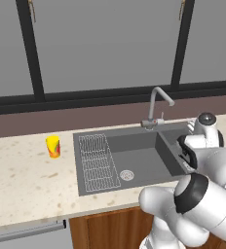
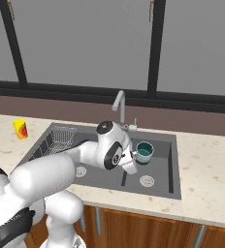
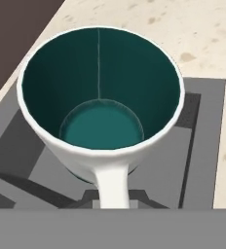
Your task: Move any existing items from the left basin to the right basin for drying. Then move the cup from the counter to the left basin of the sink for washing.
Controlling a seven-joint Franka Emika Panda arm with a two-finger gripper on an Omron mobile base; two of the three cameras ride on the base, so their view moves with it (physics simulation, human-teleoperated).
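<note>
A white mug (image 2: 144, 151) with a teal inside (image 3: 100, 97) is within the narrower right basin (image 2: 159, 169) of the dark grey sink (image 1: 77, 160). My gripper (image 2: 135, 159) is shut on the mug's white handle (image 3: 112, 187), and the handle hides the fingertips. Whether the mug rests on the basin floor I cannot tell. The wide left basin (image 1: 137, 155) shows a wire rack and its round silver strainer (image 1: 126, 175). The small yellow cup (image 1: 53, 146) stands upright on the beige counter (image 1: 22, 180), left of the sink and far from the gripper; it also appears as the cup (image 2: 20, 129).
The wire rack lies inside the left end of the left basin. The curved silver faucet (image 1: 156, 104) rises behind the sink, close to my arm. A dark backsplash and windows run behind the counter. My arm stretches across the left basin in the right base view.
</note>
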